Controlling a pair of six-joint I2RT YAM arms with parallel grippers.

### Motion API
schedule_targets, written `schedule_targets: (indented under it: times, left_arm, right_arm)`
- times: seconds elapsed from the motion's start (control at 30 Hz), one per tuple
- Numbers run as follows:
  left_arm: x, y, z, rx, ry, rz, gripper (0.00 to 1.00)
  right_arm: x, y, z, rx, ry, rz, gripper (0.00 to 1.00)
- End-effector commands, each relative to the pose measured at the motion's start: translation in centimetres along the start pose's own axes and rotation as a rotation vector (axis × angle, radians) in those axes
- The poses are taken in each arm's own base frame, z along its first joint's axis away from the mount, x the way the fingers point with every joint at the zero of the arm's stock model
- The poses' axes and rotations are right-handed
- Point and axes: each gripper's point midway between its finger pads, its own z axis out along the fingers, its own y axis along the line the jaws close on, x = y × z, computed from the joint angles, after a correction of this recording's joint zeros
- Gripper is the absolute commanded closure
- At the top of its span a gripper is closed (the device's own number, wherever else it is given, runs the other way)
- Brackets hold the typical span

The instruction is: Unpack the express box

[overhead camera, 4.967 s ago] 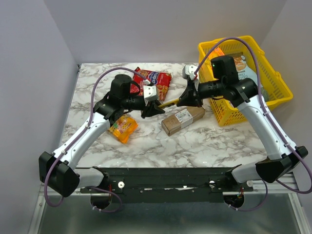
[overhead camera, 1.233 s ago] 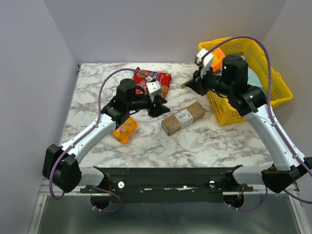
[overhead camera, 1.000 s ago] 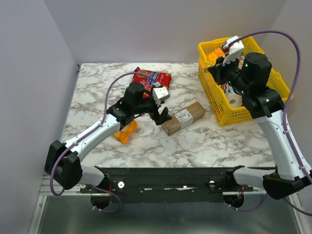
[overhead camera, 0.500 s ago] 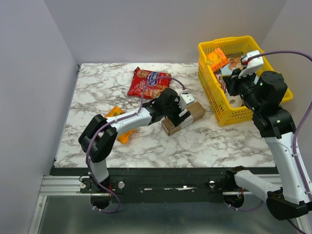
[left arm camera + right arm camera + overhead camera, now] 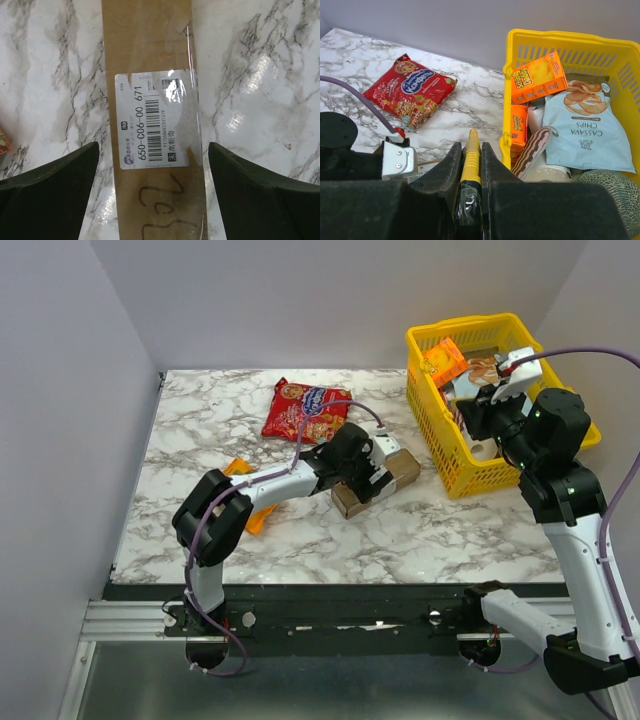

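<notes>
The express box (image 5: 406,468), a long brown carton with a white label (image 5: 157,120), lies on the marble table (image 5: 200,420) left of the basket. My left gripper (image 5: 378,472) hovers right over it, open. In the left wrist view the box (image 5: 150,55) runs lengthwise between the two fingertips (image 5: 75,170), with marble showing on both sides. My right gripper (image 5: 472,412) hangs above the basket's near-left corner, shut on a thin yellow ribbed tool (image 5: 471,155) whose tip points out past the right gripper (image 5: 471,146).
A yellow plastic basket (image 5: 500,328) stands at the back right, holding an orange box (image 5: 537,77), a pale blue chips bag (image 5: 585,130) and a melon (image 5: 615,195). A red snack bag (image 5: 307,410) lies behind the box. An orange pack (image 5: 238,470) lies under the left arm.
My left arm has reached right from beside the red bag until its open gripper straddles the box. My right arm has pulled back and up over the basket, still holding the yellow tool.
</notes>
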Motion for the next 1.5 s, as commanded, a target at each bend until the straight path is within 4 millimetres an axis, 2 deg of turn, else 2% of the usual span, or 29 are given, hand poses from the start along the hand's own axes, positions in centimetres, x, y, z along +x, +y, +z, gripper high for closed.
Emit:
schedule_targets:
  times: [0.0,0.23,0.43,0.5,0.6,0.63,0.67,0.7,0.8,0.83,0.9,0.93,0.97,1.03,1.07,1.13,1.17,1.2,1.23,1.27,1.33,1.37,1.43,1.47]
  left_arm:
    - [0.3,-1.8,-0.1,0.123,0.019,-0.042,0.01]
    - [2.8,-2.0,-0.1,0.148,0.095,-0.013,0.03]
    - [5.5,-0.1,-0.1,0.055,0.194,0.034,0.16]
    - [5.8,-0.2,-0.4,0.079,0.199,0.047,0.24]
    - [5.6,-1.0,-1.6,0.158,0.168,0.069,0.27]
    - [5.6,-1.0,-2.6,0.192,0.167,0.073,0.28]
    - [5.6,-2.5,-3.3,0.29,0.148,0.074,0.29]
    - [5.9,-2.6,-3.9,0.329,0.143,0.116,0.3]
    - [7.7,-4.2,-7.2,0.515,0.169,0.149,0.33]
    - [9.6,-5.0,-8.9,0.6,0.227,0.184,0.33]
    - [9.8,-5.6,-11.4,0.743,0.208,0.213,0.33]
    - [12.0,-6.8,-13.9,0.88,0.271,0.23,0.32]
    - [11.8,-6.9,-14.9,0.937,0.278,0.239,0.32]
    - [13.7,-7.4,-17.0,1.056,0.39,0.171,0.32]
    - [13.8,-7.2,-16.9,1.045,0.428,0.13,0.32]
    - [14.5,-6.7,-16.3,1.052,0.443,0.167,0.31]
    - [13.9,-6.1,-15.5,1.045,0.415,0.212,0.28]
    - [13.4,-5.7,-14.8,1.022,0.407,0.201,0.17]
    - [13.2,-4.6,-13.1,0.991,0.384,0.194,0.01]
    - [11.1,-3.5,-11.9,0.955,0.331,0.203,0.01]
    - [9.9,-2.1,-9.9,0.917,0.311,0.155,0.01]
    - [7.7,-0.7,-9.0,0.873,0.257,0.175,0.01]
    - [6.5,0.3,-8.0,0.854,0.232,0.161,0.01]
    - [4.5,1.2,-7.8,0.825,0.189,0.198,0.01]
  right_arm:
    - [0.7,0.5,-0.1,-0.033,0.016,0.02,1.0]
    - [1.7,0.7,0.3,-0.056,0.04,0.027,1.0]
    - [2.2,0.9,0.6,-0.068,0.057,0.034,1.0]
    - [2.3,1.0,0.7,-0.078,0.063,0.035,1.0]
    - [2.4,1.2,0.9,-0.092,0.069,0.038,1.0]
    - [2.4,1.3,0.9,-0.095,0.072,0.042,1.0]
    - [2.5,1.3,1.0,-0.097,0.077,0.044,1.0]
    - [2.5,1.5,0.9,-0.105,0.079,0.044,0.99]
    - [2.7,1.9,1.0,-0.129,0.095,0.051,1.0]
    - [2.8,1.9,1.0,-0.131,0.101,0.054,1.0]
    - [2.9,2.1,1.0,-0.141,0.106,0.057,1.0]
    - [3.0,2.2,1.0,-0.146,0.11,0.059,1.0]
    - [3.2,2.3,1.1,-0.149,0.115,0.063,0.99]
    - [3.5,2.7,1.1,-0.166,0.126,0.073,1.0]
    - [3.6,2.8,1.2,-0.171,0.129,0.077,0.99]
    - [3.8,3.1,1.3,-0.189,0.135,0.089,1.0]
    - [3.9,3.1,1.3,-0.191,0.138,0.091,1.0]
    - [3.8,3.3,1.3,-0.2,0.139,0.093,0.99]
    - [3.8,3.4,1.3,-0.204,0.142,0.094,1.0]
    - [3.8,3.4,1.3,-0.206,0.145,0.098,1.0]
    - [3.9,3.4,1.4,-0.208,0.153,0.098,0.99]
    - [4.0,3.5,1.5,-0.208,0.157,0.1,1.0]
    - [4.1,3.5,1.6,-0.211,0.159,0.103,1.0]
    - [4.1,3.5,1.6,-0.213,0.16,0.104,1.0]
